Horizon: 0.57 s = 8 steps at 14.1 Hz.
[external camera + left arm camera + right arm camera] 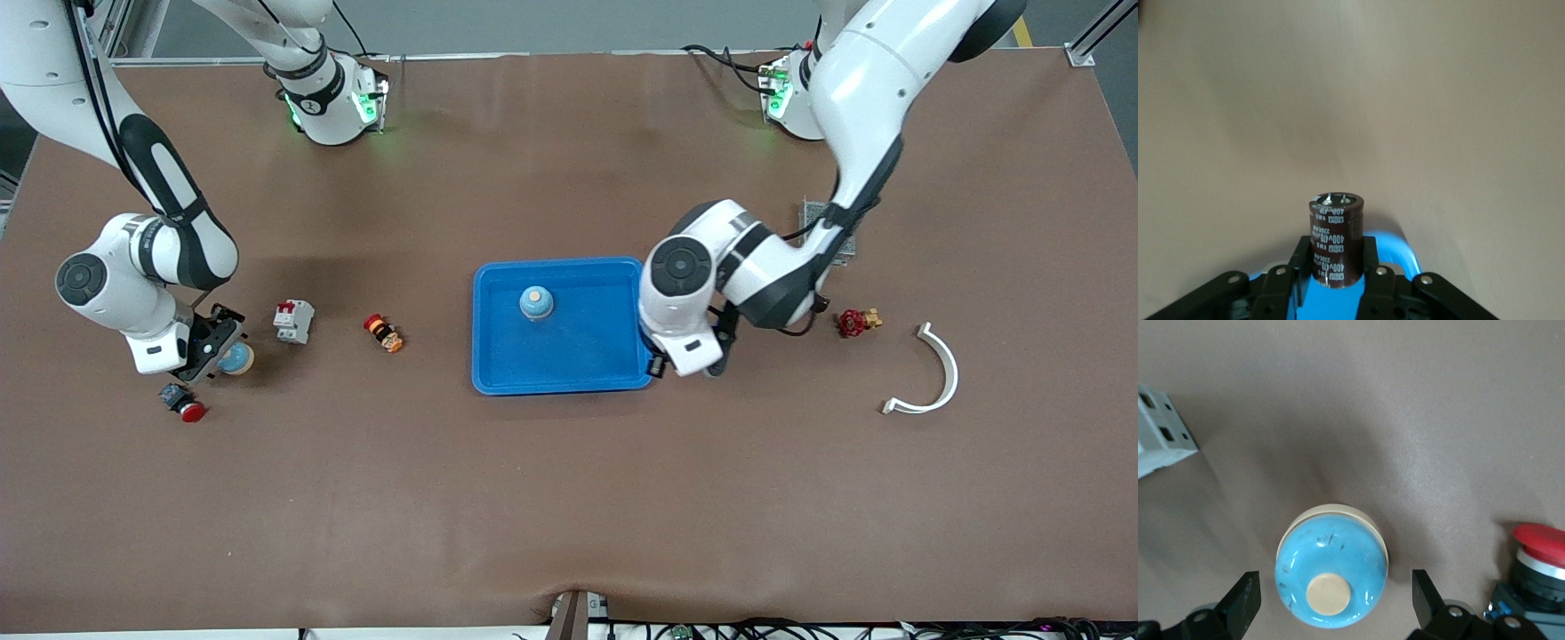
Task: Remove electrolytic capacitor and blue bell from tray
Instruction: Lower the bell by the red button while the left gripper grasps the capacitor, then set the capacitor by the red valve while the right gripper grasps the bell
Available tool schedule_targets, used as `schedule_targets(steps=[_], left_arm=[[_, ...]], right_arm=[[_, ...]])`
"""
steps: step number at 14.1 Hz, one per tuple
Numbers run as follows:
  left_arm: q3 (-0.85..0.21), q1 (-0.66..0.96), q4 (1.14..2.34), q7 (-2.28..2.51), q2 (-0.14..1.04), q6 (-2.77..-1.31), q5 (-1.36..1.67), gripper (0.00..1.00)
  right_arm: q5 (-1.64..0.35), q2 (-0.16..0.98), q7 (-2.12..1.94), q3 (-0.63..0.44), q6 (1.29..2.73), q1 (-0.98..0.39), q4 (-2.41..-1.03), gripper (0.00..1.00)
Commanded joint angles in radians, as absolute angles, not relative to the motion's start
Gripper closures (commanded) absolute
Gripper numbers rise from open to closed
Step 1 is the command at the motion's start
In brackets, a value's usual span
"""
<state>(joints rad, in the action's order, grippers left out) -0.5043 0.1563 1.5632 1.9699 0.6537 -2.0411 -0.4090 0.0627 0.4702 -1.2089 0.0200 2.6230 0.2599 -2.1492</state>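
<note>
A dark brown capacitor (1335, 240) with white print stands upright between the fingers of my left gripper (1336, 275), which is shut on it. That gripper (698, 366) hangs over the rim of the blue tray (569, 373) at the left arm's end; the wrist hides the capacitor in the front view. A blue bell (1331, 565) with a cream knob sits on the table (236, 358) toward the right arm's end. My right gripper (1335, 600) is low over it, open, with one finger on each side and a gap to both. A second blue bell (536, 302) stands in the tray.
A red push button (183, 403) lies close beside the right gripper, nearer the camera. A white circuit breaker (293, 321) and a small orange and red part (383, 333) lie between bell and tray. A red valve (857, 322) and a white curved piece (933, 373) lie toward the left arm's end.
</note>
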Motion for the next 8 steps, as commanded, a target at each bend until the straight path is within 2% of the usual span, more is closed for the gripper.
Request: schedule_targets(steps=[1,5,8], left_arm=[[-0.512,0.068,1.666,1.821,0.585,-2.029,-0.402,1.00],[-0.512,-0.127,1.770,1.555,0.543,-2.033,-0.414,1.00],[-0.512,-0.236,1.807,1.400,0.545,-2.039,-0.417,1.00]], right_arm=[[-0.015,0.422,-1.213,0.045,2.428,0.272,-2.056,0.00],[-0.026,0.420,-1.123,0.043,2.076,0.233,-1.794,0.00],[-0.025,0.420,-0.972,0.043,1.892,0.181,-1.622,0.00]])
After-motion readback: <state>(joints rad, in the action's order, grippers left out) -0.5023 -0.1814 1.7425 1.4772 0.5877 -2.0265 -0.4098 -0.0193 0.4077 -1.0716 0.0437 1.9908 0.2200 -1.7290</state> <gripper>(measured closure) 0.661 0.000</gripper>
